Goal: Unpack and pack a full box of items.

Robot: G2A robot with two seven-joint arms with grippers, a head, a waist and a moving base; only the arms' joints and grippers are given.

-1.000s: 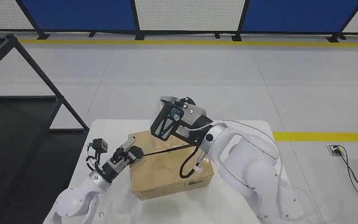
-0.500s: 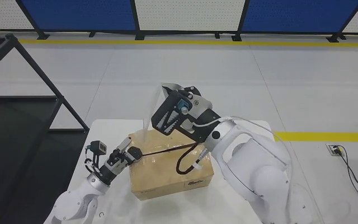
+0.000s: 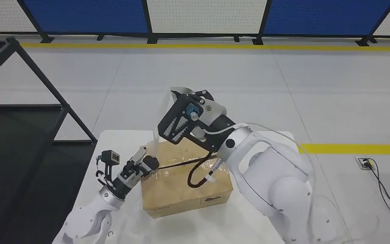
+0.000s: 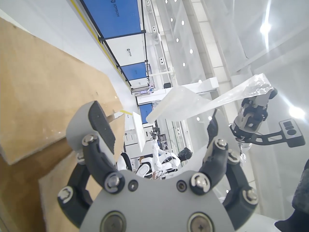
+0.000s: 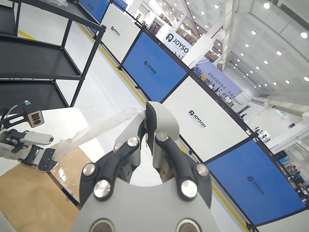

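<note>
Right wrist view: right jaws closed tight on the upper end of a clear, crumpled plastic film strip (image 5: 103,127). The light grey fingers (image 5: 166,121) meet with the film pinched between them. The film hangs loose on a slant from there down towards the brown cardboard box (image 5: 26,189). Its lower end hangs just beside the left jaws, near the box top. Cannot tell whether it touches those jaws.

Left wrist view: left jaws wide, dark ribbed pads (image 4: 101,124) well apart, nothing clamped. One pad sits just beside a cardboard edge of the box. The film shows beyond the gap, rising to the right jaws above.

Top view: right jaws held high above the far edge of the box. Left jaws low at the box's left end, at the start of a dark seam line (image 3: 183,161) that crosses the box top. The box rests on the white rectangular surface (image 3: 122,143), roughly centred.

Surroundings: black metal shelf rack (image 3: 36,122) stands beside the surface on the robot's left. Blue and white partition panels (image 3: 201,15) line the far side of the floor, with a yellow floor line (image 3: 183,44) just in front of them.
</note>
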